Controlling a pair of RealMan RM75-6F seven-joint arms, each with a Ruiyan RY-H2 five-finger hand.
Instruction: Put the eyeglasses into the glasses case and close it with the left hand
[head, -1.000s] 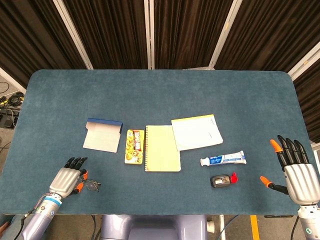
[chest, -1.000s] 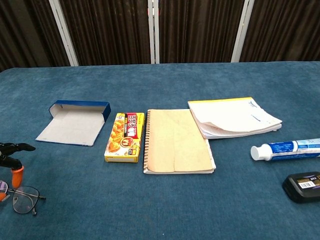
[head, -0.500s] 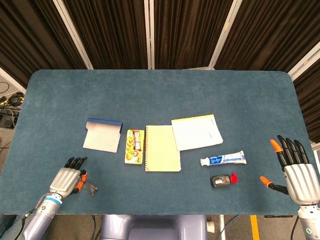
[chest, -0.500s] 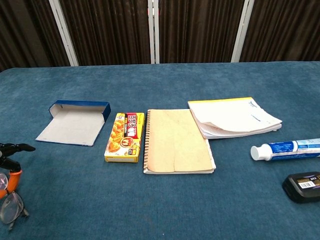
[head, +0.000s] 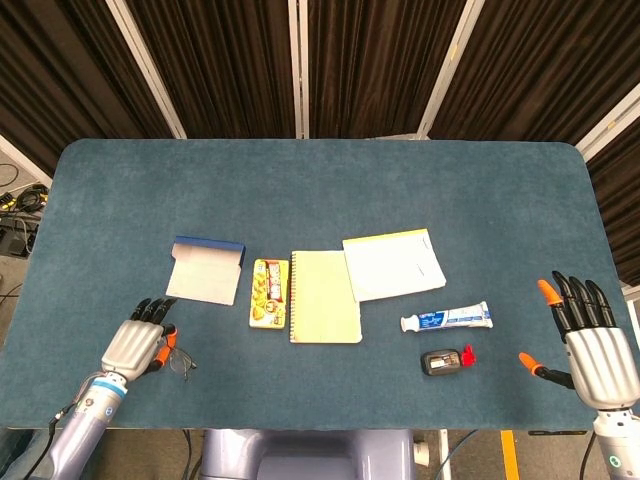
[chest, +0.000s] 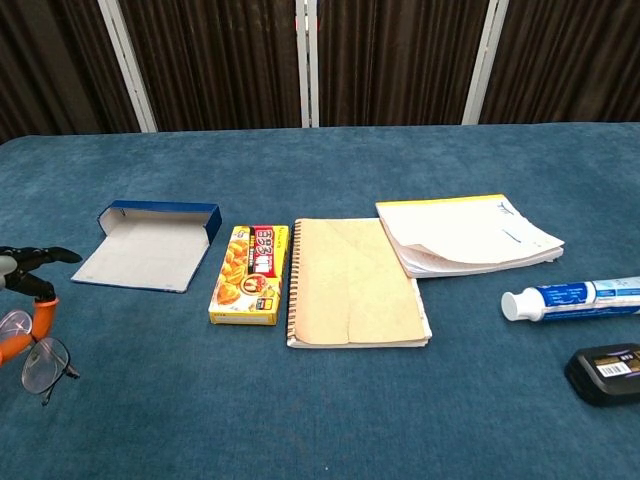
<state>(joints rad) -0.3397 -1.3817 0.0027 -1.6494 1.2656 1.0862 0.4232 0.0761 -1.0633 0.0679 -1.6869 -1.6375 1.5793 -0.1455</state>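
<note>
— So, what's different from a second ago?

— Left hand (head: 136, 346) has lifted the eyeglasses (chest: 38, 362) and drawn them toward the glasses case (head: 207, 271). Its fingers are curled around the frame, one orange-tipped finger hooked by the lens in the chest view. A second ago the glasses lay flat nearer the table (head: 320, 170) edge; now they hang tilted, closer to the case.

— Meaning for the task?

— Grasp looks secured, so I'd judge the carry has begun. The case lies open, lid folded back, just beyond the hand.

— Room to move?

— Bare cloth between hand and case. The snack box (head: 269, 292) sits just right of the case, the notebook (head: 325, 296) further right, both off the path. The near table edge is close behind the hand.

— Right hand (head: 592, 343)?

— Fingers spread wide, holding nothing, far right of the case.
</note>
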